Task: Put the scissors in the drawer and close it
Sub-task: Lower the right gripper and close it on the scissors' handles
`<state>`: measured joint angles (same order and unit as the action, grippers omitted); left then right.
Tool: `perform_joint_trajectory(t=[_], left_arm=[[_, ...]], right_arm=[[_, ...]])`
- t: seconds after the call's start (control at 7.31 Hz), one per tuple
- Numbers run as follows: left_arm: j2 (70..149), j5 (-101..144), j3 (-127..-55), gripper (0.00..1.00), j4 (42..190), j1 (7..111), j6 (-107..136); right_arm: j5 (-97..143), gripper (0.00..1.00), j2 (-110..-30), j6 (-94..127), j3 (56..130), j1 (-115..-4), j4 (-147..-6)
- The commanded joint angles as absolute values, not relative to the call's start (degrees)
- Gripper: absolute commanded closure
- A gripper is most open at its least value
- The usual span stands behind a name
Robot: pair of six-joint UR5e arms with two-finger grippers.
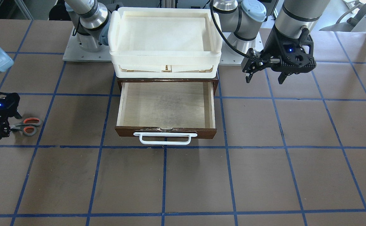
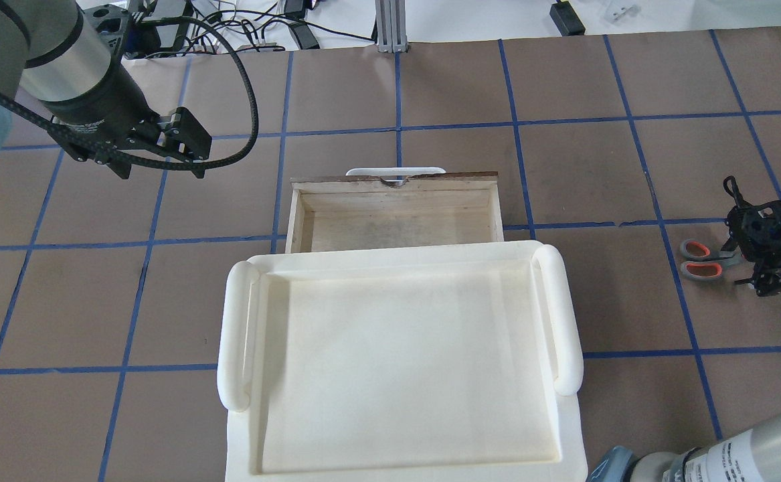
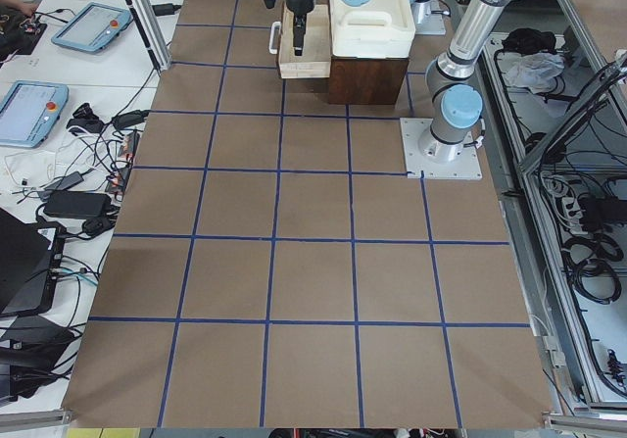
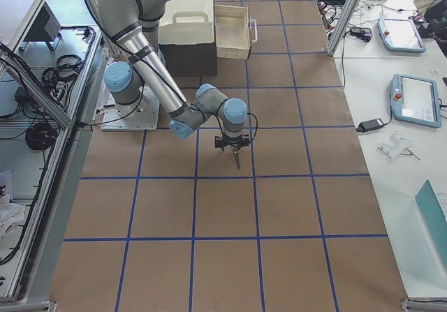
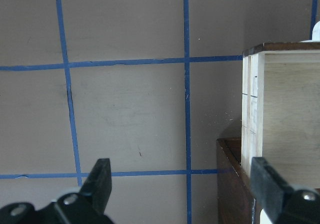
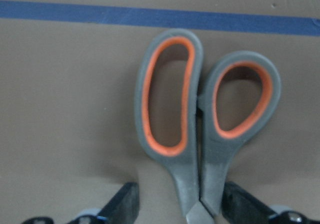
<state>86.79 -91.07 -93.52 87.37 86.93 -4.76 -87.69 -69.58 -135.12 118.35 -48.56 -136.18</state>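
Right gripper (image 6: 181, 205) sits low over the brown paper-covered table with blue tape lines (image 1: 264, 175), its black fingers (image 6: 127, 204) spread to either side of the neck of the small scissors (image 1: 29, 130), the pair with grey handles and orange-red inner loops. In the right wrist view a strip of table shows between one finger and the shank, so I judge the jaws parted and not yet clamped (the other finger looks very near the handle, perhaps touching). The scissors lie flat on the table, well off to the robot's right of the shallow dark brown wooden drawer (image 1: 167, 105), handles pointing toward it.

That drawer stands pulled fully out from under the stacked white plastic trays (image 1: 164, 59), its pale plywood floor bare and its white bar handle (image 1: 164, 142) facing away from the robot.

Left gripper (image 1: 264, 77) hangs above the table on the drawer's other side, near its back corner, fingers wide apart and holding nothing.

So the opening looks done, and the grasp is only being set up. Left to do, as I read it: pinch the scissors, lift, carry them across to the drawer, release inside, then push the front shut.
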Motion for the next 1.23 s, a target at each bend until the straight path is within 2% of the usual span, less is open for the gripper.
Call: perform_joint_trajectory(t=[0.0, 0.14, 0.41, 0.68, 0.96, 1.09], left_arm=[[86.84, -91.14, -93.52, 0.00, 87.45, 87.01, -4.92], [86.84, -91.40, -93.52, 0.00, 87.54, 87.01, -5.18], [86.84, -91.76, -93.52, 0.00, 87.54, 87.01, -5.36], [86.84, -91.85, -93.52, 0.00, 87.63, 87.01, -5.45], [86.84, -91.93, -93.52, 0.00, 87.63, 87.01, -5.45], [86.84, -91.93, -93.52, 0.00, 87.63, 86.92, -5.45]], right_arm=[[-87.71, 0.50, -69.52, -135.18, 118.30, -48.60, -136.14], [-87.98, 0.68, -69.96, -135.18, 118.21, -48.69, -136.14], [-89.29, 0.89, -70.22, -135.26, 117.86, -48.78, -136.14], [-89.30, 0.97, -70.31, -135.35, 117.60, -48.78, -136.14], [-89.04, 0.97, -73.02, -135.09, 116.81, -49.04, -135.53], [-89.03, 1.00, -74.26, -135.44, 115.94, -49.04, -135.18]])
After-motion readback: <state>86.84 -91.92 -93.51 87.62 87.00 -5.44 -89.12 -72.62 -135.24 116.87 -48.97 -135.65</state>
